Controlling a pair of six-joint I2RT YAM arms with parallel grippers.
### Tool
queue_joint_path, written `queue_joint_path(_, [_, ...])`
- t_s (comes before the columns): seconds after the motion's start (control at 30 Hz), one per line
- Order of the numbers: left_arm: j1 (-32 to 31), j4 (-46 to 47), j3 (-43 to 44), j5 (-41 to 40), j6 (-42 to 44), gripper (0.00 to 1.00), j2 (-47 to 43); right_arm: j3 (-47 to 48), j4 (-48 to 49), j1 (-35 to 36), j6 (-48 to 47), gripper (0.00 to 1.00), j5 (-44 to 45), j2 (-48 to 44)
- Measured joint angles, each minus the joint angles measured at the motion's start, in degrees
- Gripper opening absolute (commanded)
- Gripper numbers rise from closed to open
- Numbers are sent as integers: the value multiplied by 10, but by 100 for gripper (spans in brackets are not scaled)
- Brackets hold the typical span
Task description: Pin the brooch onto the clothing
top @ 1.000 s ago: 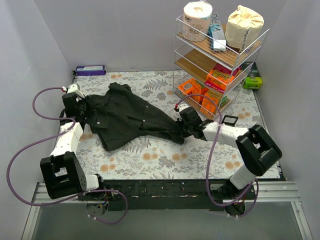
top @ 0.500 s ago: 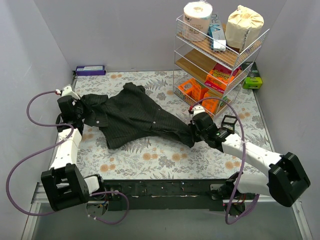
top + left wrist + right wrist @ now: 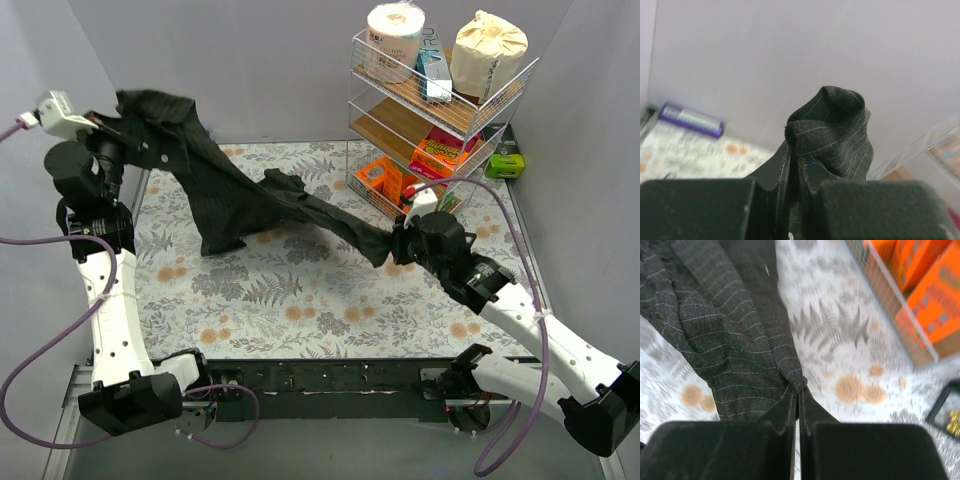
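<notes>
The black pinstriped shirt (image 3: 225,190) hangs stretched in the air between both grippers, above the floral table. My left gripper (image 3: 112,135) is raised high at the back left and is shut on a fold of the shirt (image 3: 835,130), which bunches between its fingertips (image 3: 775,170). My right gripper (image 3: 393,245) is lower, at the middle right, and is shut on the shirt's other end (image 3: 715,330). A small golden thing, probably the brooch (image 3: 954,421), lies blurred in a black box at the right edge of the right wrist view.
A wire shelf rack (image 3: 440,110) with orange boxes (image 3: 925,285), paper rolls and packets stands at the back right, close to my right arm. A purple box (image 3: 690,120) lies by the back wall. A green box (image 3: 505,163) sits behind the rack.
Both arms have risen with the shirt. The left gripper has lifted its end high to the back left. The right gripper has pulled its end right, and the shirt has left the table and stretched out.
</notes>
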Motion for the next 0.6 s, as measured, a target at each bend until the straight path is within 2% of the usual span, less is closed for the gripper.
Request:
queue_joint_path(0.17, [0, 31, 164, 20, -43, 0, 44, 148, 2, 0, -42, 1, -2, 24])
queue_joint_path(0.37, [1, 54, 389, 59, -78, 0, 158, 320, 34, 0, -106, 1, 1, 37])
queue_joint_path(0.6, [1, 48, 469, 67, -85, 0, 210, 391, 48, 0, -156, 1, 0, 21])
